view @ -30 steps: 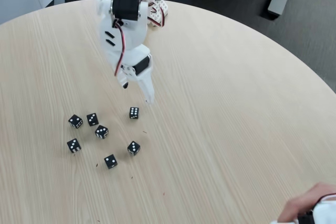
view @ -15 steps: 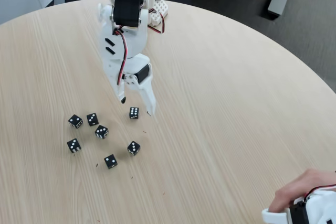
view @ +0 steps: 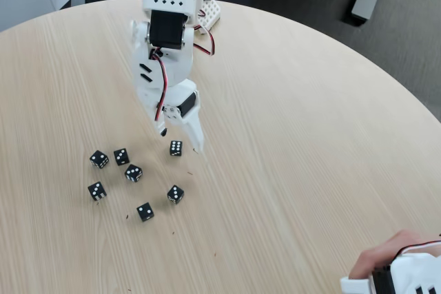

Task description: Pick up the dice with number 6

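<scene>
The dice with number 6 (view: 176,147) is a small black cube with white pips in two rows of three on top, lying on the round wooden table (view: 296,135). My white gripper (view: 180,138) hangs open just above and behind it. Its dark-tipped finger (view: 162,129) is to the die's upper left and the long white finger (view: 197,141) is at its right. The die sits roughly below the gap, untouched as far as I can tell.
Several other black dice lie left of and below the target, among them one (view: 121,156), another (view: 133,173) and one (view: 175,194) below it. A person's hand (view: 375,261) on a white device (view: 403,277) sits at the bottom right. The table's right half is bare wood.
The gripper has come down and slightly forward, from well above the six die to just over it. The hand at the bottom right has shifted left. The dice have not moved.
</scene>
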